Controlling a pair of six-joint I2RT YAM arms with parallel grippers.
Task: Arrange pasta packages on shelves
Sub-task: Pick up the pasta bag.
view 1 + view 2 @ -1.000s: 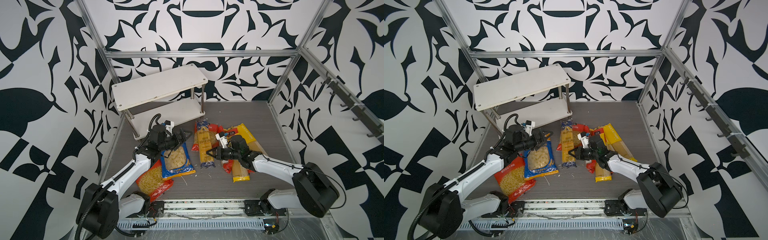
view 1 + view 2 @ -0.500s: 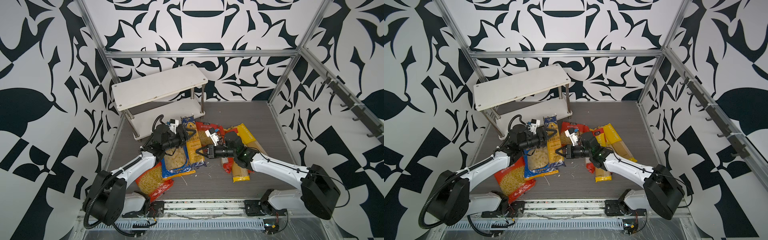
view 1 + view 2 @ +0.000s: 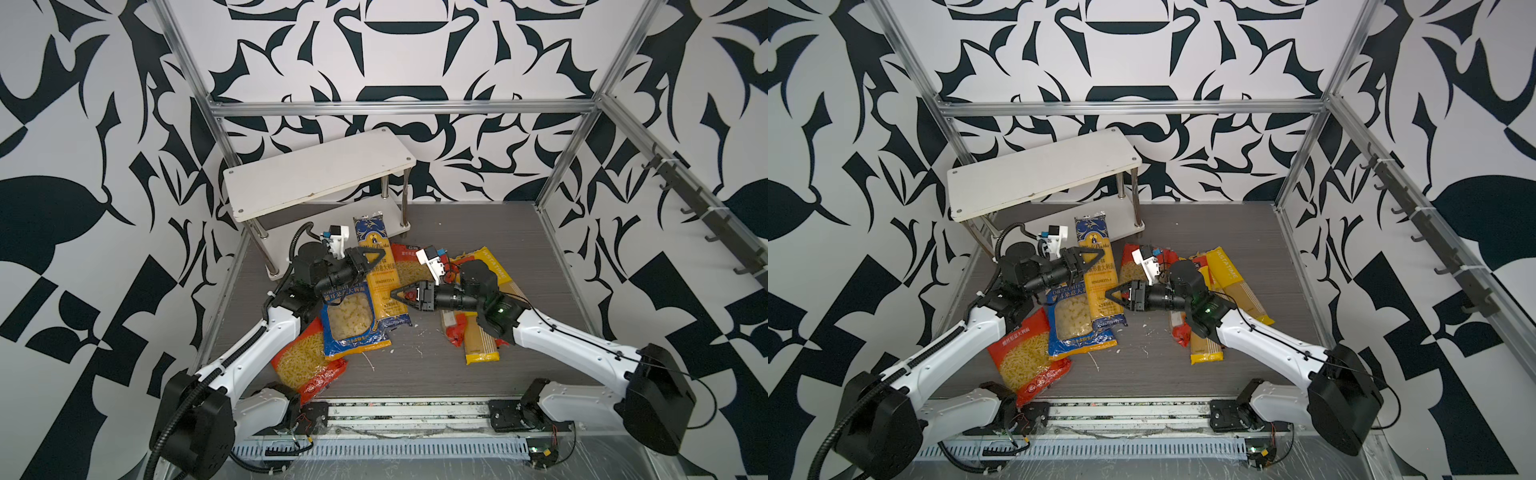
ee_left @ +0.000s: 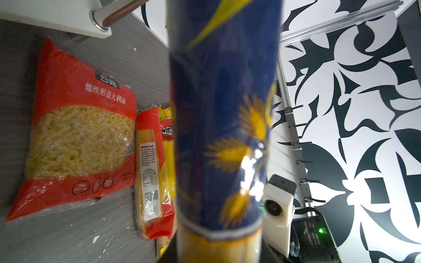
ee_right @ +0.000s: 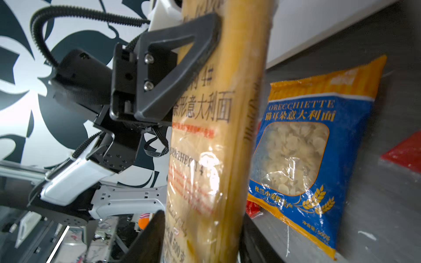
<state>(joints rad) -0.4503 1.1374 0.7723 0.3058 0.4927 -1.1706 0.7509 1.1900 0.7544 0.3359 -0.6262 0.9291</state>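
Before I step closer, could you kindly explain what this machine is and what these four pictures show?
It is a pair of white robot arms, the left arm and the right arm, each ending in a two-fingered gripper. Two pictures look down from one overhead camera pair, so they nearly match. The other two come from a camera on each wrist.

On the grey table stands a white two-tier shelf. Pasta lies loose in front of it: a blue bag, a red bag and yellow spaghetti.

The left gripper is closed on a blue-and-yellow spaghetti pack, which fills the left wrist view. The right gripper flanks the same pack lower down. Whether it grips, I cannot tell.
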